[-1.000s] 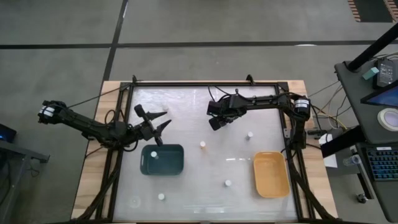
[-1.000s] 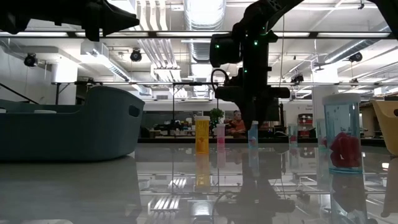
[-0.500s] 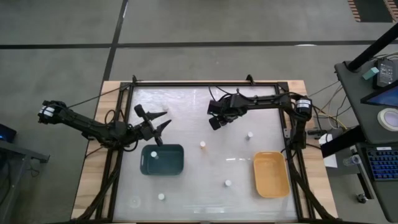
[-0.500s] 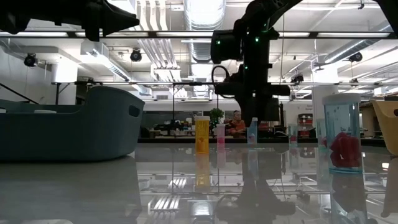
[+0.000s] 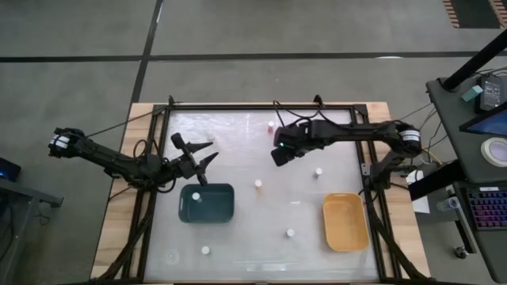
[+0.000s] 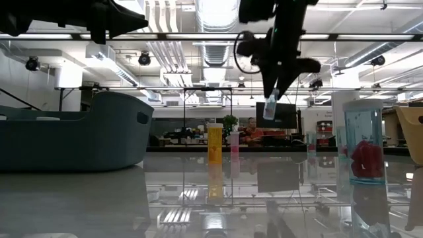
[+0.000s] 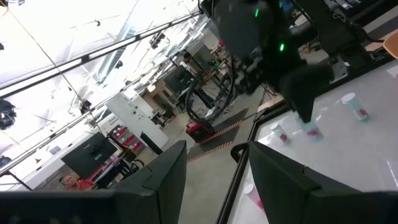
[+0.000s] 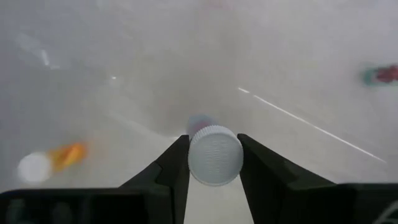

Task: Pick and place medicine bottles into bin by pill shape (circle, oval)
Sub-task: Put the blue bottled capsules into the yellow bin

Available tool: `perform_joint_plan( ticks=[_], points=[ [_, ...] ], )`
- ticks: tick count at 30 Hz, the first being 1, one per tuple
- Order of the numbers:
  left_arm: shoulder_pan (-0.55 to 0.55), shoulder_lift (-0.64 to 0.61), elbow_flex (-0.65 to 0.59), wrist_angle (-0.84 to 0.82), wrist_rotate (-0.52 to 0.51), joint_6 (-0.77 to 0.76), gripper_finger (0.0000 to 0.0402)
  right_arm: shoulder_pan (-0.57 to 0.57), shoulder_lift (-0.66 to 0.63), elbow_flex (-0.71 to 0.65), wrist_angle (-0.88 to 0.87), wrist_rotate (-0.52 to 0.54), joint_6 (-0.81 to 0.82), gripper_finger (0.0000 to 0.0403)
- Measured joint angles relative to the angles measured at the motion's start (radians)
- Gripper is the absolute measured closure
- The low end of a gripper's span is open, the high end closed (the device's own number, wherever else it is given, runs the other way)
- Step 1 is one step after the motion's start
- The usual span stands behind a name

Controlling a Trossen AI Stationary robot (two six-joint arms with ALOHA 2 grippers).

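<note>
Two trays sit on the table in the high view: a dark teal tray at lower centre-left, with one white-capped bottle inside, and a yellow-orange tray at lower right. The right end effector, at upper centre, is clenched on a white-capped medicine bottle, which hangs tilted above the table in the low view. The left end effector hovers released above the teal tray's upper edge. Loose bottles stand apart: an orange bottle at centre, others spread around it.
</note>
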Motion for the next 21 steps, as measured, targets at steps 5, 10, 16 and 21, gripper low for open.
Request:
perform_joint_plan(
  ticks=[5, 10, 16, 21],
  points=[
    [0.0, 0.0, 0.0, 0.0, 0.0, 0.0, 0.0242, 0.069, -0.056, 0.0, -0.004, -0.026, 0.045, 0.029],
    [0.0, 0.0, 0.0, 0.001, 0.0, 0.0, 0.0242, 0.14, -0.094, 0.0, -0.008, -0.077, 0.091, 0.029],
    [0.0, 0.0, 0.0, 0.001, 0.0, -0.001, 0.0242, 0.222, -0.12, 0.0, -0.045, -0.137, 0.155, 0.029],
    [0.0, 0.0, 0.0, 0.001, 0.0, -0.002, 0.0242, 0.284, -0.124, 0.0, -0.098, -0.198, 0.188, 0.029]
  ],
)
